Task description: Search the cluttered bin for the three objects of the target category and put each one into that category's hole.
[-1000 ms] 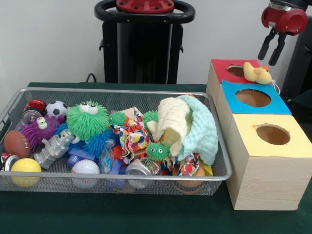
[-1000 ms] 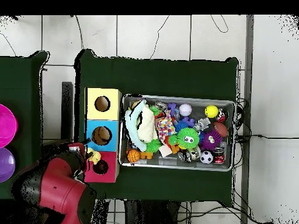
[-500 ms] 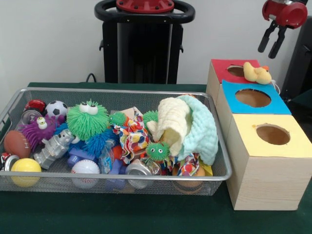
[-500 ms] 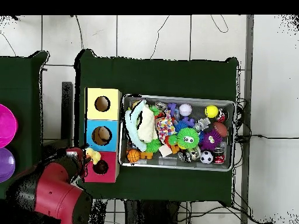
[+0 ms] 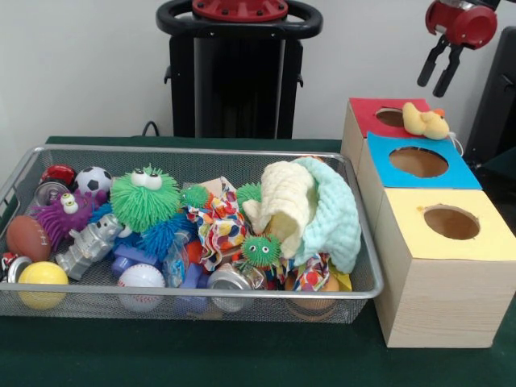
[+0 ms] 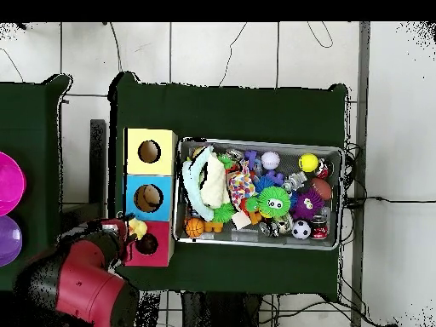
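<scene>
A yellow plush toy (image 5: pixel 425 121) lies on top of the red box (image 5: pixel 367 109), just right of its hole (image 5: pixel 390 117); from overhead the toy (image 6: pixel 136 227) sits at the red box's (image 6: pixel 157 254) edge. My gripper (image 5: pixel 434 80) hangs well above the toy, open, with nothing between its fingers. In the overhead view the gripper shows beside the toy. The blue box (image 5: pixel 447 177) and the yellow box (image 5: pixel 419 234) stand in a row nearer the camera. The wire bin (image 5: pixel 193 150) holds the clutter.
The bin holds a green furry toy (image 5: pixel 143 197), a cream and mint cloth (image 5: pixel 310 211), patterned fabric, cans and several balls. In the overhead view two pink and purple bowls (image 6: pixel 7 183) sit at the left edge.
The gripper has drifted slightly left in the front view, still open. The yellow toy has stayed on the red box.
</scene>
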Available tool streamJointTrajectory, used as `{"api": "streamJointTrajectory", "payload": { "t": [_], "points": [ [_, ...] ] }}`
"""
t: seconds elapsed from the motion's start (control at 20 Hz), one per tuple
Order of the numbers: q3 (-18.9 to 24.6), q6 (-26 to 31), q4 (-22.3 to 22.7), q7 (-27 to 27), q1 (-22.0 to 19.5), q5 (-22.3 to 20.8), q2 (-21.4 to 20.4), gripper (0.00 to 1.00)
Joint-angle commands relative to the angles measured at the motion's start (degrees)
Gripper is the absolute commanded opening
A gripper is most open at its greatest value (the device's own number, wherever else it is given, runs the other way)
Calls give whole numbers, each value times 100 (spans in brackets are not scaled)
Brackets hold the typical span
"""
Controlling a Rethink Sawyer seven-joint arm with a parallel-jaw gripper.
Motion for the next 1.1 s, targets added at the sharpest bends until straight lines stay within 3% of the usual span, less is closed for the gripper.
{"api": "streamJointTrajectory", "payload": {
  "t": [0.05, 0.6, 1.1],
  "points": [
    [630, -163, 543, 1512, -219, 252, 164, 100],
    [941, -569, 369, 1675, -203, 591, 517, 100],
    [757, -371, 133, 1776, -97, 739, 689, 100]
  ]
}}
